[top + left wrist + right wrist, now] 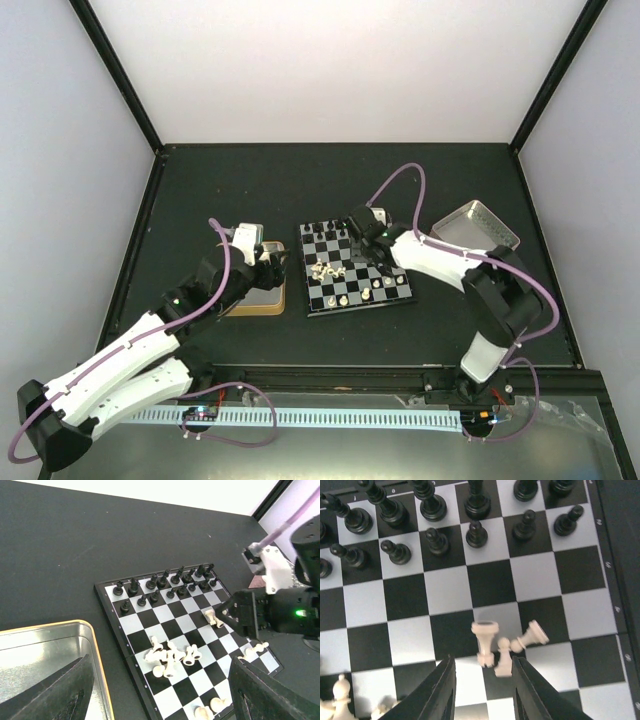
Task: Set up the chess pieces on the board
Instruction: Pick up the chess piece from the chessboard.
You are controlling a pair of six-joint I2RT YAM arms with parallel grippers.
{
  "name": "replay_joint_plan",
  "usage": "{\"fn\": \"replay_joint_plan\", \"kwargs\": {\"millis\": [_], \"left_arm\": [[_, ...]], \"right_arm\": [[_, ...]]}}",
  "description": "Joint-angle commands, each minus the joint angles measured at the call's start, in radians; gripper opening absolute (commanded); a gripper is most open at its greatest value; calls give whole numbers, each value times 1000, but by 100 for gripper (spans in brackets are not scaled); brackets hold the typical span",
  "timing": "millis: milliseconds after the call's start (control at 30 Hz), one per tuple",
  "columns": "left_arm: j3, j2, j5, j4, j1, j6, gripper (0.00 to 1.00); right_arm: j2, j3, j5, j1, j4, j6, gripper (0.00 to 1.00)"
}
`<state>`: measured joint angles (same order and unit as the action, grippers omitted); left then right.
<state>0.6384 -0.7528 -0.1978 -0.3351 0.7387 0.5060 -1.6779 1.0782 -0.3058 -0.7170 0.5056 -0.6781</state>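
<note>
Two rows of black pieces (165, 582): upright, lined along the far edge of the chessboard (164, 613).
Chessboard position: flat at the middle of the dark tabletop (230, 185), turned slightly off square to the tabletop edges.
Cream pieces (170, 657): several are tumbled in a loose heap in the left half of the chessboard. A few more lie near its near edge and its right edge.
Right gripper (483, 661): low over the right half of the chessboard, fingers (440, 695) spread, pinching nothing.
Cream trio (504, 655): a rook-shaped piece, a pawn and a third piece leaning sideways, touching one another. They sit just at the right fingertips, with the pawn's foot in the gap and no contact visible.
Left gripper (274, 262): above the gold-rimmed tray (95, 650), spread wide, empty.
Gold-rimmed tray position: just beside the left edge of the chessboard.
Silver tray (478, 215): toward the right edge of the tabletop, apart from the chessboard, beyond its far right corner.
</note>
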Motion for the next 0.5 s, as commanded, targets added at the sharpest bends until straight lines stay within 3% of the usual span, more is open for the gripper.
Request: {"fn": "replay_joint_plan", "kwargs": {"millis": [0,467], "left_arm": [[27,9,-9,4,-9,-3,75],[20,7,-5,8,-12,0,75]], "right_arm": [[-69,72,-25,14,-7,20,33],[-238,154,-41,25,8,19,33]]}}
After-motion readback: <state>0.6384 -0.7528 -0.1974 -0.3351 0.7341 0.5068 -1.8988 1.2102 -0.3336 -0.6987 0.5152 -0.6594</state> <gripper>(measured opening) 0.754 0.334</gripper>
